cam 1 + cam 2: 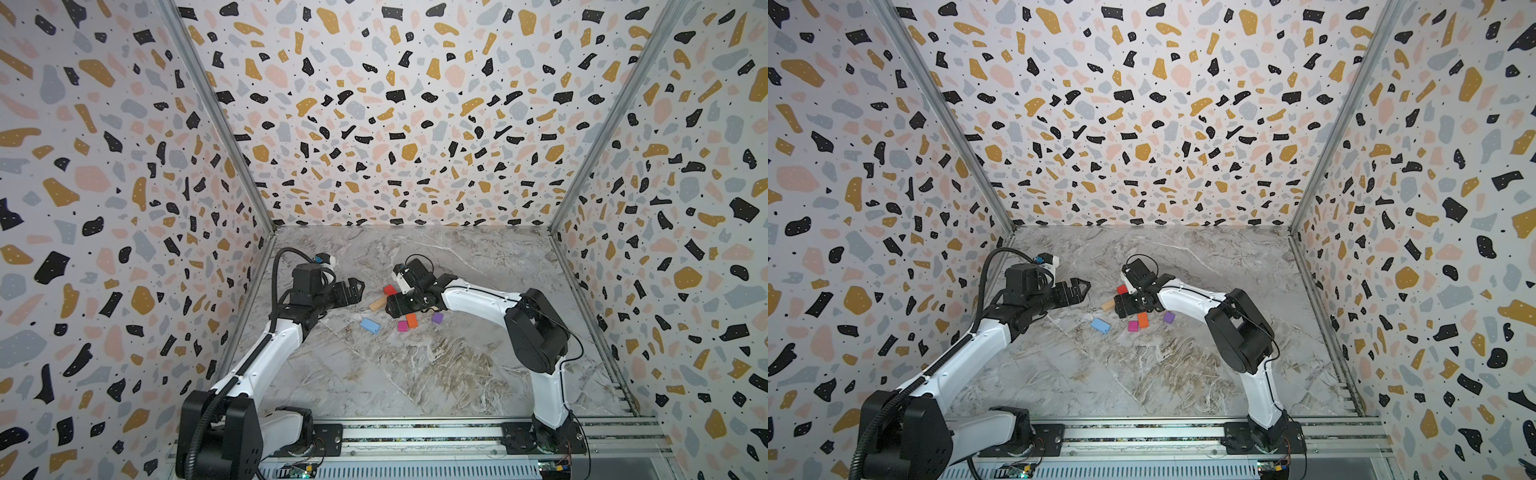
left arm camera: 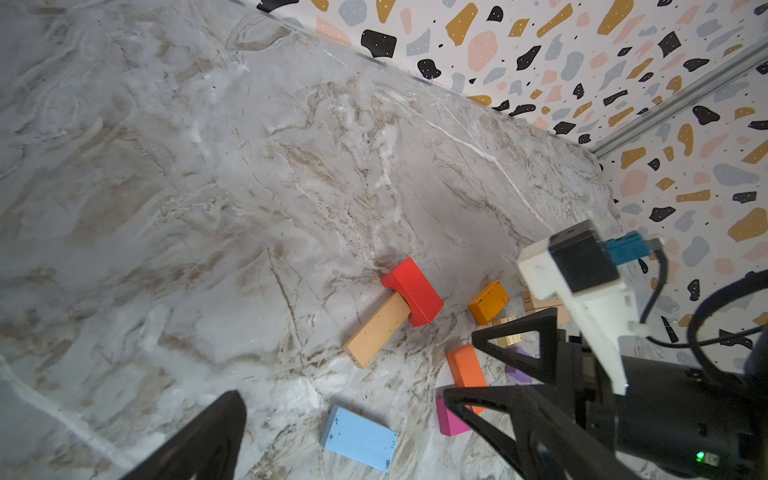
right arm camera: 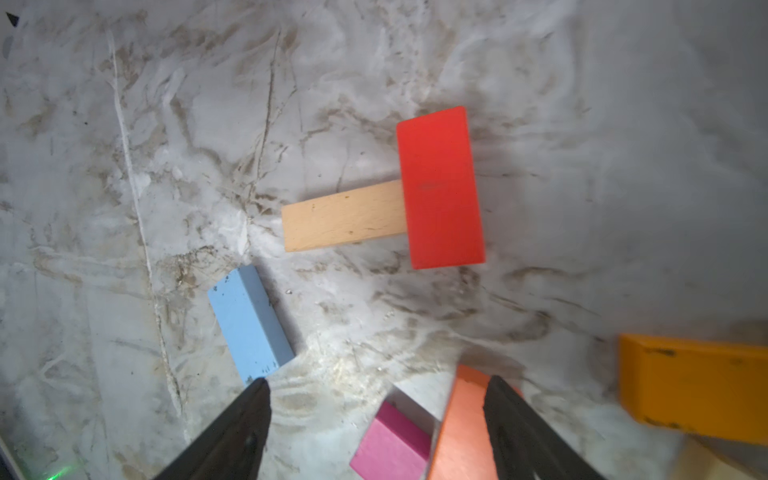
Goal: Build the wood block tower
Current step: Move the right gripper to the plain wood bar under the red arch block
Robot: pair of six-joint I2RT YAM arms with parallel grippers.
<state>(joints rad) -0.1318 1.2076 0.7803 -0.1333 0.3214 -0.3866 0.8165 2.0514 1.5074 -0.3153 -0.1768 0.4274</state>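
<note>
Blocks (image 1: 436,318) lie loose, untowered: blue (image 1: 370,325), magenta (image 1: 402,326), orange (image 1: 411,320) nearer than the red block (image 1: 389,289), which straddles a tan bar (image 1: 377,304). Right gripper (image 3: 378,382) hangs spread over magenta and orange; left gripper (image 1: 358,287), left of red, wide open. Likely light, stiff, slick: pinch long sides.

Red block (image 3: 440,187), tan bar (image 3: 345,218), light-blue block (image 3: 249,322); grey marbled table (image 3: 124,166).

Robot lab test cell, terrazzo-print walls (image 1: 374,104), marble-look surface (image 1: 415,374), arms (image 1: 266,357) bolted to aluminium rail (image 1: 415,434).
</note>
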